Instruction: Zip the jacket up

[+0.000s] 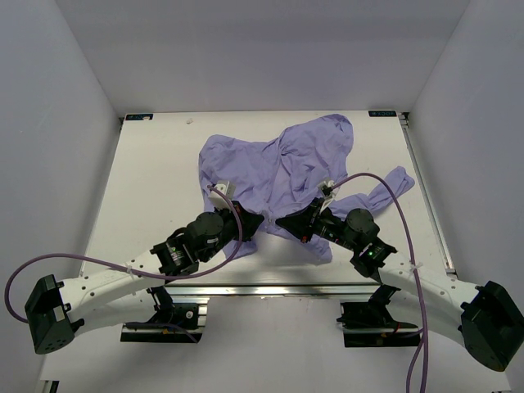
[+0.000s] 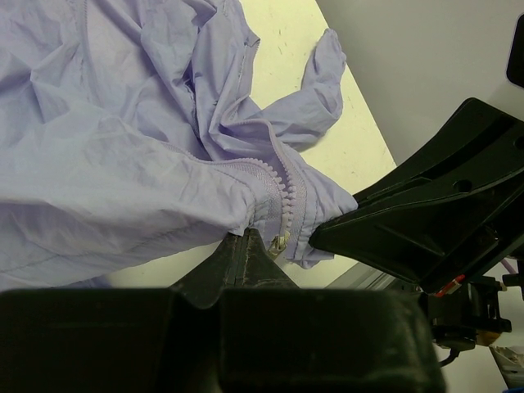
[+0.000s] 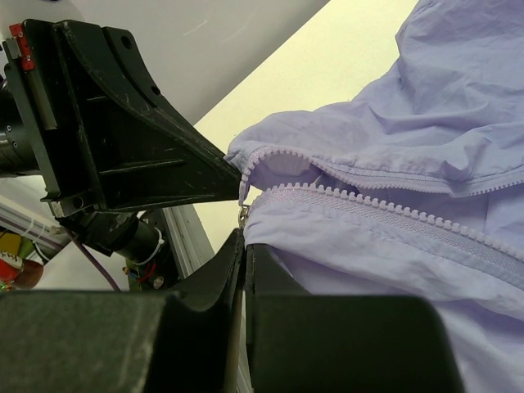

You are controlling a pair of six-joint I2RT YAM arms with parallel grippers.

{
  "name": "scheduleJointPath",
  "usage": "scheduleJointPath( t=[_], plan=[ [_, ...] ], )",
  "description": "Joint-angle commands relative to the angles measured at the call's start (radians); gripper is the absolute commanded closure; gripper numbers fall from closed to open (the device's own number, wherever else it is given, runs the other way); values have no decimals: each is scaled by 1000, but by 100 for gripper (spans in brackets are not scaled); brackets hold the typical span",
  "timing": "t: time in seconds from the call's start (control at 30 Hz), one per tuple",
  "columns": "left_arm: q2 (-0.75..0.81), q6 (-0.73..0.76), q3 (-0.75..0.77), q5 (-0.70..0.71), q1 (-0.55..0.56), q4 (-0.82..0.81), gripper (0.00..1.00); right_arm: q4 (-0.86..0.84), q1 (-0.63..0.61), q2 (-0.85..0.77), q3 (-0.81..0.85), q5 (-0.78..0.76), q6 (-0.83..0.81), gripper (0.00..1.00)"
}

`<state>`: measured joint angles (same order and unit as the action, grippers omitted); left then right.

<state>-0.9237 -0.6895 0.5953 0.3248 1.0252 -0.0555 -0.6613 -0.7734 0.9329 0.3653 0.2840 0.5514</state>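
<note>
jacket is crumpled on the white counter, mid to back of it, near hem pulled toward the arm bases. Thin, soft lavender cloth, matte, lots of fine wrinkles and folds. One sleeve trails off to the right, flat on the counter. left fingers and right fingers both sit at that near hem, tips pointing at each other and just beside each other. Left wrist view: left fingers are closed to a wedge, tips pinching the hem fabric right beside the bottom of the zip. The zipper teeth are moulded plastic in the same lavender, running in a curve up into the folds, and a small metal slider hangs at the bottom end. The right arm's black angular finger touches the hem corner from the other side. Right wrist view: right fingers are closed too, with cloth clamped at the tips and draped over one finger. Two rows of teeth there lie apart, so the zip is unjoined along that stretch. Fingers are hard matte black plastic, tapered.
</note>
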Motion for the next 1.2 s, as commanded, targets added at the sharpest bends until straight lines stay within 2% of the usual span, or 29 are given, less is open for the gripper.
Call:
scheduleJointPath(
  t=[0.0, 0.47, 0.87, 1.17],
  plan=[
    [20, -5, -9, -9, 6, 11, 100, -72, 6, -17, 43, 0, 8, 100],
    [19, -13, -12, -12, 6, 6, 100, -86, 10, -11, 40, 35, 21, 100],
    [34, -18, -6, 25, 6, 2, 100, -18, 11, -48, 20, 46, 22, 100],
    [16, -18, 0, -7, 6, 2, 100, -40, 10, -36, 30, 46, 16, 100]
  ],
)
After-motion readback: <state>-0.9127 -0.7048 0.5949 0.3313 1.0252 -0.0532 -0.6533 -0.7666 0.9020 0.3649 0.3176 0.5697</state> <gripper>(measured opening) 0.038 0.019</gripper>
